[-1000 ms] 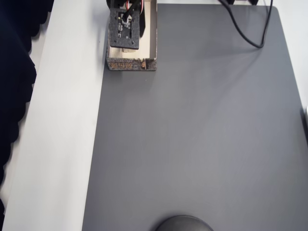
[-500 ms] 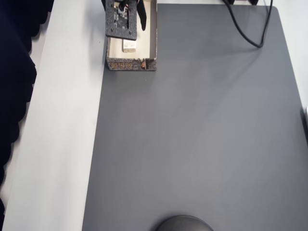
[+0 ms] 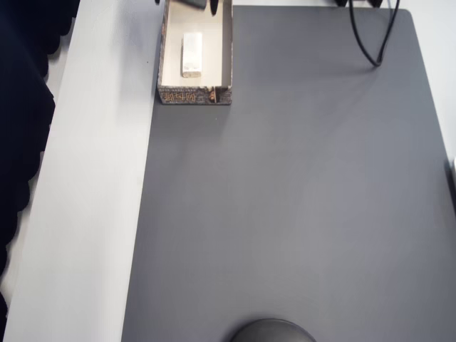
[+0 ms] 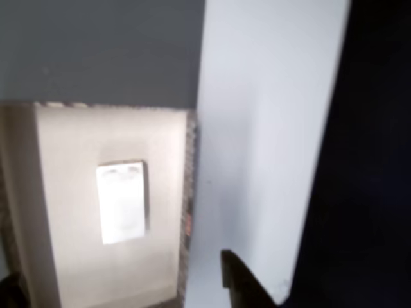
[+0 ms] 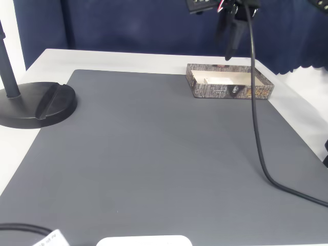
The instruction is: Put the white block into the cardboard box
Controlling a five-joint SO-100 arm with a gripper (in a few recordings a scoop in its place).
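You have a white tabletop (image 3: pixel 100 214) carrying a grey mat (image 3: pixel 285 199); the work sits at about 11 o'clock in the overhead view.

The cardboard box (image 3: pixel 226 50) stands there, open-topped, straddling the mat's left edge. Its walls look thin and the box light, so judge that a sideways knock could shove it.

The white block (image 3: pixel 191 54) lies flat on the box floor, lengthwise, near the middle and clear of every wall. In the wrist view the block (image 4: pixel 121 201) is free of any contact. On that showing the placement reads as done.

Handling, as a judgement: the block appears rigid, light and smooth-faced with rounded edges, so it may slip. If you must retake it, close across its two long sides at mid-length.

The hand (image 5: pixel 230 36) hangs above the box at 12 o'clock in the fixed view, holding nothing. Whether its fingers stand apart or together, you cannot tell.
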